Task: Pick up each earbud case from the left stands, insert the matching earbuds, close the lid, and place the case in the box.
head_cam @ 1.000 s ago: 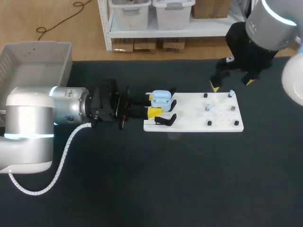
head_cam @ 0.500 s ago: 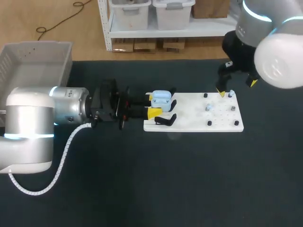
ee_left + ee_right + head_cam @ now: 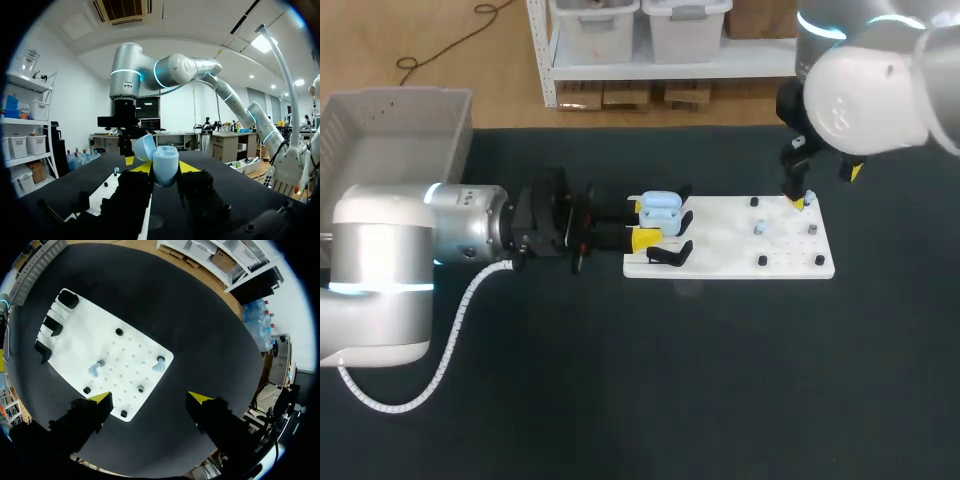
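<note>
My left gripper (image 3: pixel 638 228) lies level at the left end of the white board (image 3: pixel 730 255), shut on a light blue earbud case (image 3: pixel 660 207). In the left wrist view the case (image 3: pixel 165 164) stands between the yellow fingertips (image 3: pixel 189 166) with its lid (image 3: pixel 144 146) open. Two light blue earbuds (image 3: pixel 760 228) (image 3: pixel 808 198) sit on pegs on the board's right half. My right gripper (image 3: pixel 826 188) hangs open over the board's far right corner. In the right wrist view both earbuds (image 3: pixel 95 369) (image 3: pixel 159 364) lie ahead of that gripper (image 3: pixel 151 398), which holds nothing.
Black stands (image 3: pixel 670 254) line the board's left end. Small black pegs (image 3: pixel 762 261) dot its right half. A grey bin (image 3: pixel 390 130) sits at the table's far left corner. Bare dark tabletop (image 3: pixel 700 380) fills the front.
My right arm has swung left and down, bringing its gripper over the board's far right corner. The left arm and the case have stayed put.
</note>
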Robot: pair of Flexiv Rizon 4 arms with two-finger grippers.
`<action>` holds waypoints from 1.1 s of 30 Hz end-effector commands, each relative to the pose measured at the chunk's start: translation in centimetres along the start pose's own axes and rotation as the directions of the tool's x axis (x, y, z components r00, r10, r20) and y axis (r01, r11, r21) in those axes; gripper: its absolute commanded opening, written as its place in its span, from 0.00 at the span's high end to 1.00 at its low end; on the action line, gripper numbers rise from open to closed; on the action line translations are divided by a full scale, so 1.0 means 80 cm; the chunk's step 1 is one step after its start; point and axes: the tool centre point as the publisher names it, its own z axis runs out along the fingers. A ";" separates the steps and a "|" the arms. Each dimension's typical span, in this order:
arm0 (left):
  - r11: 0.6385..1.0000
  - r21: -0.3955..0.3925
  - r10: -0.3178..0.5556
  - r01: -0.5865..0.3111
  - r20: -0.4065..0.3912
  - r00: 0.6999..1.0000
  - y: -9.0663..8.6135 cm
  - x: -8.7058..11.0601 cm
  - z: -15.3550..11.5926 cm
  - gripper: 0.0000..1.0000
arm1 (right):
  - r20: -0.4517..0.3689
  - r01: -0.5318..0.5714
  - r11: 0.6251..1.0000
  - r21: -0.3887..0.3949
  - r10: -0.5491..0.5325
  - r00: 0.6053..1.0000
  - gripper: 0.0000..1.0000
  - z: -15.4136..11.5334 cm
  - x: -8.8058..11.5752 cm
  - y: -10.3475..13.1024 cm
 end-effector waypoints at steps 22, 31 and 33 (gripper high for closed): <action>1.000 -0.004 0.003 -0.003 0.002 1.000 -0.002 0.001 -0.001 1.00 | 0.056 0.065 0.996 0.065 -0.069 0.996 0.51 0.039 -0.025 -0.014; 1.000 -0.004 0.003 -0.003 0.002 1.000 -0.002 0.001 -0.001 1.00 | 0.070 0.077 0.994 0.080 -0.082 0.994 0.55 0.045 -0.025 -0.016; 1.000 -0.004 0.003 -0.003 0.002 1.000 -0.002 0.001 -0.001 1.00 | 0.073 0.078 0.994 0.082 -0.084 0.994 0.55 0.046 -0.026 -0.017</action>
